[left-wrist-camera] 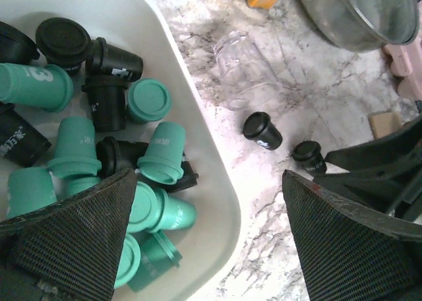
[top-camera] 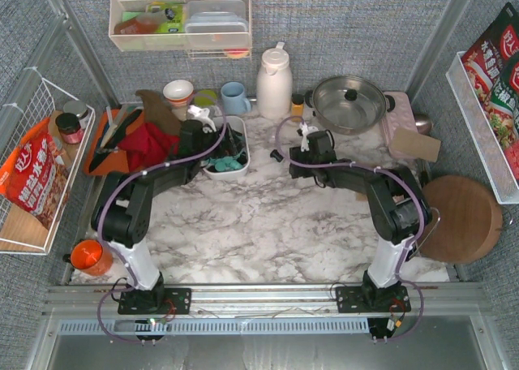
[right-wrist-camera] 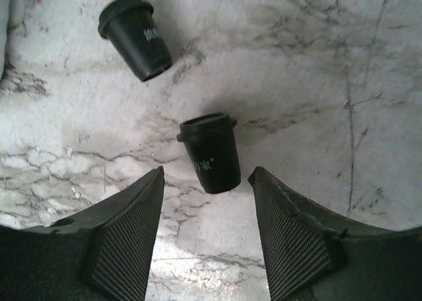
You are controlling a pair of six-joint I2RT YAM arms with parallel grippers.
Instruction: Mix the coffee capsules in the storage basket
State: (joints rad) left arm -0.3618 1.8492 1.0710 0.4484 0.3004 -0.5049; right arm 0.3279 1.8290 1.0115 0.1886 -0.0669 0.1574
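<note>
The white storage basket (top-camera: 241, 152) holds several teal and black coffee capsules (left-wrist-camera: 89, 142); its rim shows in the left wrist view (left-wrist-camera: 217, 175). My left gripper (left-wrist-camera: 211, 248) is open and empty, straddling the basket's right wall: one finger over the capsules, the other over the marble. Two black capsules (left-wrist-camera: 262, 130) (left-wrist-camera: 308, 155) lie on the table right of the basket. In the right wrist view they are the far capsule (right-wrist-camera: 135, 37) and the near capsule (right-wrist-camera: 211, 152). My right gripper (right-wrist-camera: 206, 182) is open, its fingertips either side of the near capsule's narrow end, not closed on it.
A clear jar (left-wrist-camera: 244, 70) lies on its side near the basket. A steel pot with lid (top-camera: 349, 102), a white thermos (top-camera: 274, 82) and a blue mug (top-camera: 235, 98) stand behind. Red cloth (top-camera: 150, 147) lies left of the basket, a round wooden board (top-camera: 458, 216) at right.
</note>
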